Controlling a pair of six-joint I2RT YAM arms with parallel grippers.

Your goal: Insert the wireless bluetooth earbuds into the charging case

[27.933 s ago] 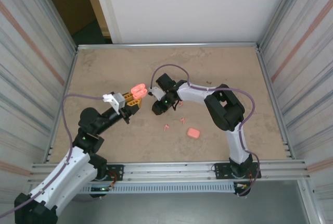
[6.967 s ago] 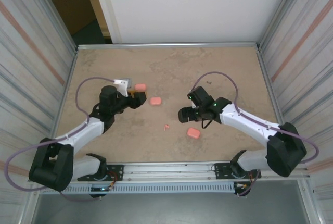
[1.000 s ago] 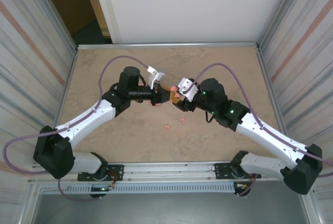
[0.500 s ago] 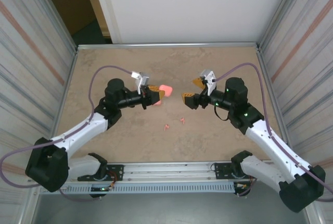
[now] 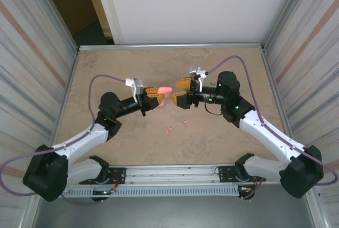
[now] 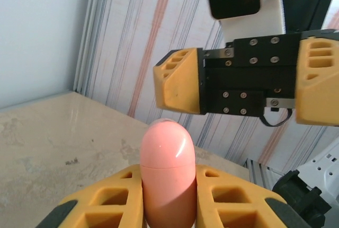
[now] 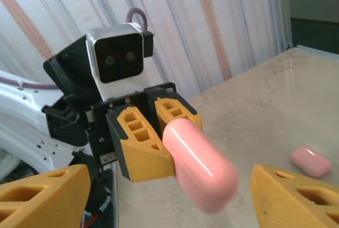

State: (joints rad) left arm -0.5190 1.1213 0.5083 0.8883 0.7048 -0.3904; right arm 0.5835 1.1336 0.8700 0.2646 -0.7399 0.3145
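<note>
Salmon-pink earbuds [image 5: 169,129]: two tiny ones lie loose on the table [image 5: 111,69]. They're close together, on the arm-base side of the gap between the two grippers, and well apart from any finger.

The case [image 6: 167,175] is the same pink. It's rounded, and its lid seam looks closed. The left gripper [image 5: 155,98] has it clamped, with a yellow finger pressed against each side. About half of the case sticks out past the fingertips, held up off the table.

The right gripper [image 6: 246,79] faces it head-on, jaws spread wide with nothing in them. Its fingers [image 7: 45,196] stand on either side of the case's free end in the right wrist view, and I can't see any contact. From above, the rounded end points straight into that open gap, just short of the fingertips. I can't tell for sure whether it's already between them.

A second case [image 7: 311,161] sits flat on the table, shut, out past the held one and beyond one of the right gripper's fingers. Nothing is touching it.

Striped walls [image 5: 32,79] run along both sides of the table behind the arms.
</note>
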